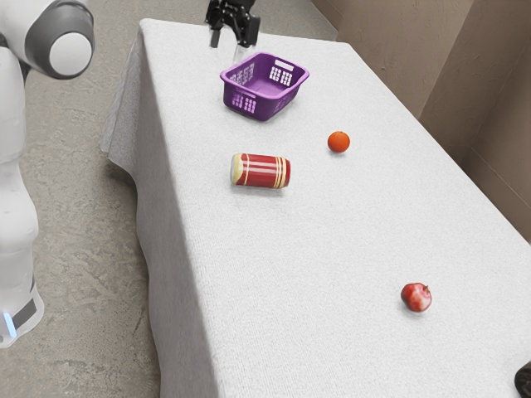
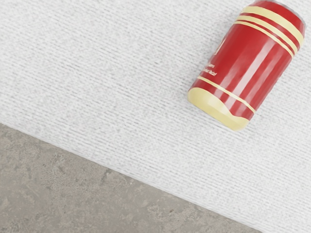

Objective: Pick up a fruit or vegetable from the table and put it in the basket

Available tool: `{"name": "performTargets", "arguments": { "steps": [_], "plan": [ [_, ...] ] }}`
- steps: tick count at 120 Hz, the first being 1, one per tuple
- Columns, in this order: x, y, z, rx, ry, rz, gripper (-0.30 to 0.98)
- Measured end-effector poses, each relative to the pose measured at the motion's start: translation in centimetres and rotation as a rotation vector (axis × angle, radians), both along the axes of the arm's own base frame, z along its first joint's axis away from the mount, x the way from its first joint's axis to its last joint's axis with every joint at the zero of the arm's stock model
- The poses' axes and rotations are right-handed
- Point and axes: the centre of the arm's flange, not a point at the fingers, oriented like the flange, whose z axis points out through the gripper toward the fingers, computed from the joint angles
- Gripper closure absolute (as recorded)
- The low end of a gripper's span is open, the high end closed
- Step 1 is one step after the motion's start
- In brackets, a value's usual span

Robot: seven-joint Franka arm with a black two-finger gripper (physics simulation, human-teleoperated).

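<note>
My gripper (image 1: 231,39) shows at the top of the exterior view, up beyond the purple basket (image 1: 264,106), its fingers apart with nothing seen between them. An orange (image 1: 338,142) rests on the tablecloth, toward the exterior view's right from the basket. Farther down that view lies a red fruit (image 1: 416,297), like a pomegranate. No fruit is visible inside the basket.
A red and cream can (image 1: 261,171) lies on its side between the basket and the red fruit; the wrist view shows the can (image 2: 243,68) near the table edge (image 2: 124,171). A dark object (image 1: 523,381) sits at the exterior view's lower right corner.
</note>
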Motion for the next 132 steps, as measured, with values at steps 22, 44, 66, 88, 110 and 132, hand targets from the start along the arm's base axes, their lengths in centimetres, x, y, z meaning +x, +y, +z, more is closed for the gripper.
{"name": "performTargets", "arguments": {
  "steps": [22,44,66,88,110,132],
  "plan": [
    [3.8,-5.3,0.7,0.038,-0.087,-0.134,0.02],
    [1.2,-12.5,14.4,0.164,-0.388,-0.276,0.02],
    [5.1,-19.6,12.9,0.139,-0.389,-0.469,0.02],
    [8.2,-38.1,7.7,0.08,-0.315,-0.848,0.02],
    [11.6,-42.9,2.2,0.052,-0.26,-0.971,0.02],
    [13.8,-47.2,-3.1,0.031,-0.218,-1.073,0.02]
  ]
}}
